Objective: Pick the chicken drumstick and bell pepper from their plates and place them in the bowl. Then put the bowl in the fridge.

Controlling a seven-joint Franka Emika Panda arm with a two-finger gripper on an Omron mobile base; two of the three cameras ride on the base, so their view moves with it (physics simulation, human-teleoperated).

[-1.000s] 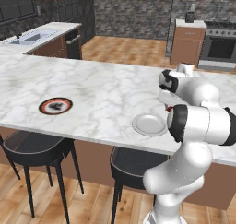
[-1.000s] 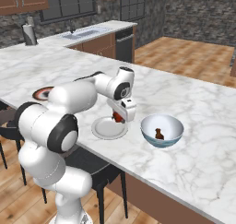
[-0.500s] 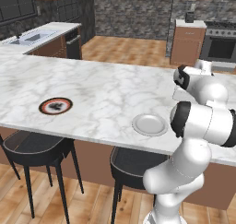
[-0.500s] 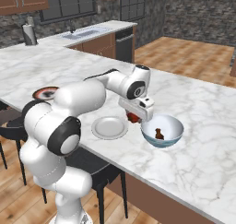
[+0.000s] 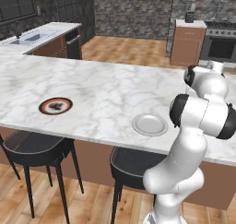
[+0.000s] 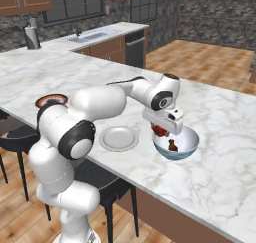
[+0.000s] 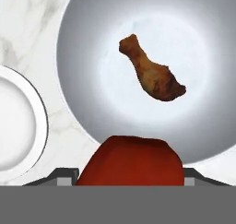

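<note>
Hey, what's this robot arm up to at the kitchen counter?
The white robot arm's gripper holds a small glossy red bell pepper piece just above the rim of a round white bowl with a pale blue outside on the marble counter. A brown chicken drumstick already lies inside that bowl. Beside the bowl sits a plain white plate, and farther along the counter a dark-centred plate with a red-orange rim; neither plate holds food.

Marble counter [image 5: 106, 89]. Two black stools [image 5: 34, 147] stand beneath its near edge. Sink [image 5: 32, 35] sits along the left wall, stove at the far right.
</note>
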